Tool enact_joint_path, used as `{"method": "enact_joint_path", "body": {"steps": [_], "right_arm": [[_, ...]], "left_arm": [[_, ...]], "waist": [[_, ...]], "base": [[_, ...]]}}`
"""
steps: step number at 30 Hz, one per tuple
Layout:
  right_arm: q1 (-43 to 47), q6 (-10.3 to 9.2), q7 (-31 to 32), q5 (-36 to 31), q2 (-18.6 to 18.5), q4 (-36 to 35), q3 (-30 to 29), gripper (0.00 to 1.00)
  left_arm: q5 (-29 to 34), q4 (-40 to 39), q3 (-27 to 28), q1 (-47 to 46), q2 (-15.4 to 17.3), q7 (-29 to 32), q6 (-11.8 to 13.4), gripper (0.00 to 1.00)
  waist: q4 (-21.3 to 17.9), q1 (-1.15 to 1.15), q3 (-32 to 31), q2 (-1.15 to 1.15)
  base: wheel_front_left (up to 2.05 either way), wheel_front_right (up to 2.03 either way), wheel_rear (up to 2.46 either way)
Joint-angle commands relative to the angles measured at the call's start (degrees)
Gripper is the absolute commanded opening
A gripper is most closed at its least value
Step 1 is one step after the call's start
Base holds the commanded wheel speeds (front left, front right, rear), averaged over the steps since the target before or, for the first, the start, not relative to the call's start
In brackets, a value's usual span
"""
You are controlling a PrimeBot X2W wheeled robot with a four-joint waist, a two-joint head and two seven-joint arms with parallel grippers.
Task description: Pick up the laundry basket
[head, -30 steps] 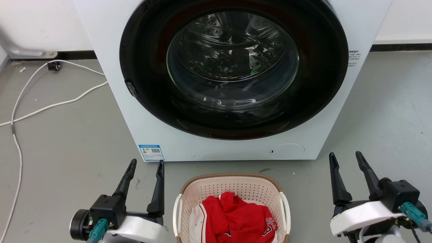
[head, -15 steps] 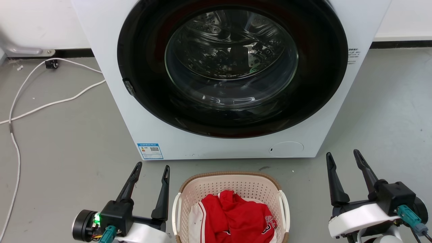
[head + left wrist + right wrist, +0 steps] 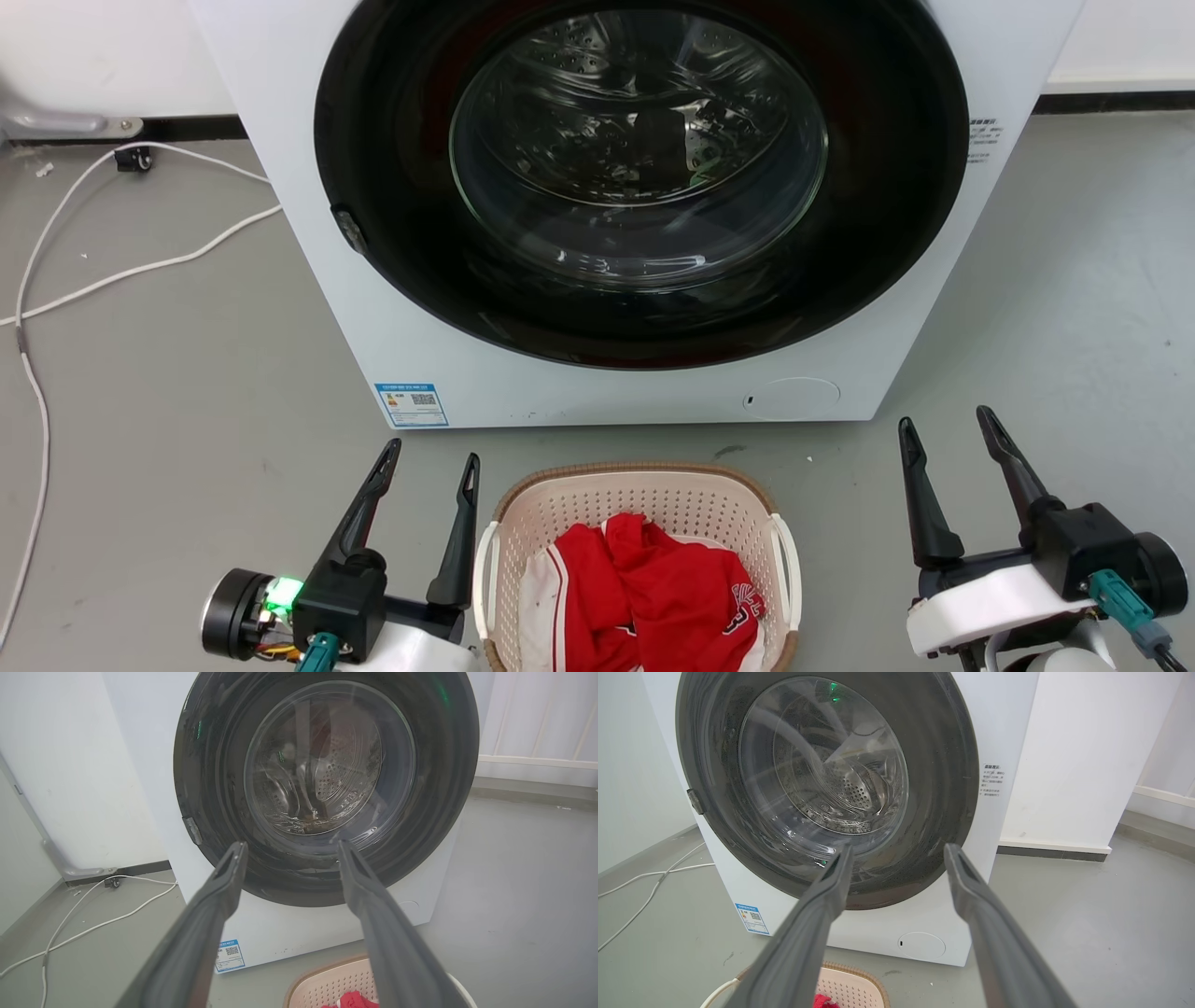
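The laundry basket stands on the grey floor just before the washing machine, cream and perforated with a brown rim and white side handles; red and white clothes lie in it. My left gripper hovers open beside the basket's left handle, its right finger close to the rim. My right gripper is open, well off to the basket's right. A corner of the basket lies under the left fingers, and its rim shows at the bottom of the right wrist view between the fingers.
The white washing machine with its shut round glass door rises right behind the basket. White cables trail over the floor at the left. A white wall stands right of the machine.
The head camera has dipped a little, so the scene has shifted up. My left gripper has moved nearer to the basket's left side; a green light now shows on its wrist. The right gripper has barely moved.
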Motion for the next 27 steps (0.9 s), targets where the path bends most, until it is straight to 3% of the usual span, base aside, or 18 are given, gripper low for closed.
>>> {"method": "enact_joint_path", "body": {"steps": [1, 8, 14, 27], "right_arm": [[-0.7, -0.02, -0.4, -0.9, -0.1, -0.3, 0.1, 1.0], [-2.1, -0.02, -0.5, -1.2, -0.1, 2.1, -0.2, 1.0], [-6.7, -0.02, -0.5, -1.9, -0.1, 8.7, 0.6, 1.0], [-22.9, -0.02, 4.5, -2.2, -0.1, 25.4, 2.0, 1.0]], "left_arm": [[1.0, -0.4, 0.2, 0.1, -0.1, -0.4, -0.3, 1.0], [1.1, 2.8, 1.3, -1.6, -0.9, -0.6, -2.1, 1.0], [1.1, 7.3, 1.7, -5.0, -1.2, -0.5, -3.6, 1.0], [0.8, 26.8, 1.1, -21.5, 1.0, -0.6, -5.9, 1.0]], "waist": [[0.0, 0.0, 0.3, 0.0], [-0.1, 0.0, 3.9, 0.0], [-0.7, 0.0, 9.9, 0.0], [-1.2, 0.0, 27.3, 0.0]], "base": [[0.0, 0.0, 0.0], [0.0, 0.0, 0.0], [0.0, 0.0, 0.0], [0.0, 0.0, 0.0]]}}
